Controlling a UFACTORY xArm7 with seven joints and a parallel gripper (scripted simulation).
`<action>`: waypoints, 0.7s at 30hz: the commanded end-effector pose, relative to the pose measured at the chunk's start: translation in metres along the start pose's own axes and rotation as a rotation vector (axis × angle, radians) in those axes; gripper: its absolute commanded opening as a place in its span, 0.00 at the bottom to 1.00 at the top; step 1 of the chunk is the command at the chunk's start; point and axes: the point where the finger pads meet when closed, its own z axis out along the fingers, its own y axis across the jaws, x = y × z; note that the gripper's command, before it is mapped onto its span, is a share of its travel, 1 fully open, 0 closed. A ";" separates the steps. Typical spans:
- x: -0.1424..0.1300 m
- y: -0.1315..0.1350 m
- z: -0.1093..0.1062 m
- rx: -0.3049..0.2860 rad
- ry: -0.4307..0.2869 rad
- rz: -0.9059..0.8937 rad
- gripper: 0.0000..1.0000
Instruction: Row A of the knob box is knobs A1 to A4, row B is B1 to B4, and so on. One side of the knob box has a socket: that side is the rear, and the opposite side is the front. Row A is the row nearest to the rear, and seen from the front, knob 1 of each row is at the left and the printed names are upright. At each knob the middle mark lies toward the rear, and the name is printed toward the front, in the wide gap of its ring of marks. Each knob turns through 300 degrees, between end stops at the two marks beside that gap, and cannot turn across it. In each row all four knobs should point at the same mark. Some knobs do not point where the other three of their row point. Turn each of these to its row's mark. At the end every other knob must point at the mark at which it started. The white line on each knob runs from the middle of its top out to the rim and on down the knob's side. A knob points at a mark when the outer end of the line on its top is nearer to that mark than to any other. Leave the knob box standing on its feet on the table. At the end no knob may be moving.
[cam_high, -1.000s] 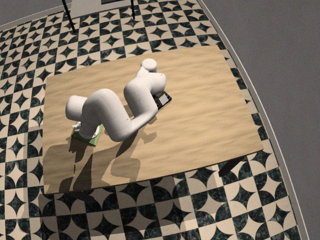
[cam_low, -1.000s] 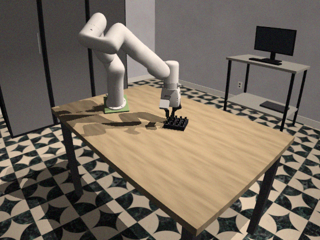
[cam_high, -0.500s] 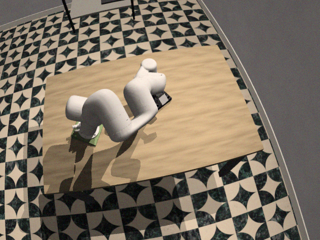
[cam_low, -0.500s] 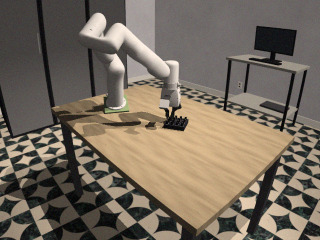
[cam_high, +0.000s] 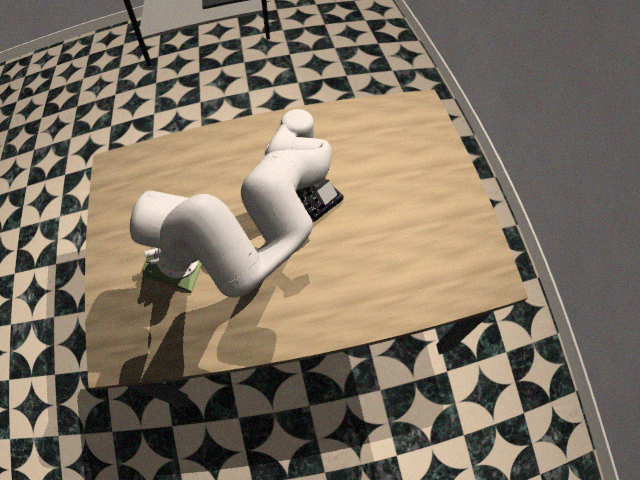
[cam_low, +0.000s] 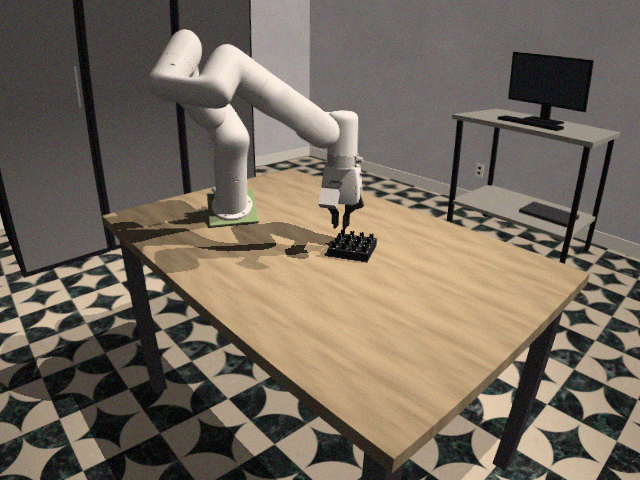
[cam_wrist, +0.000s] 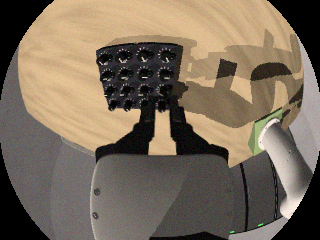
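One arm on the rig, and I read its pose mainly from the exterior view. The base stands on a green base plate (cam_low: 251, 217) near the far left corner of the wooden table (cam_low: 392, 330). From there the first link rises upright, the shoulder folds back over at the top, and the long forearm slopes down and to the right toward the table's middle. The wrist section hangs straight down, so the gripper (cam_low: 343, 221) points vertically at the knob box (cam_low: 352, 246).

The knob box sits flat on the table, well apart from the base plate, roughly central along the table's far half. In the top view most of the knob box (cam_high: 326, 198) is hidden under the forearm; only one end shows, with dark knobs on it.

From the wrist camera I see the knob box (cam_wrist: 140, 76) as a dark grid of knobs. The gripper (cam_wrist: 160, 108) has its fingertips at the box's near edge, over the row closest to the camera. The fingers stand a little apart, a narrow gap between them, and they pinch nothing. In the exterior view the tips hang just above the knob tops, not touching as far as I can tell.

I cannot read the knob labels or the white lines at this resolution.
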 end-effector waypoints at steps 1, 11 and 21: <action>0.000 -0.001 -0.008 0.002 0.000 0.000 0.19; 0.000 -0.001 -0.010 0.002 0.000 0.000 0.19; 0.000 -0.001 -0.010 0.002 0.000 0.034 0.19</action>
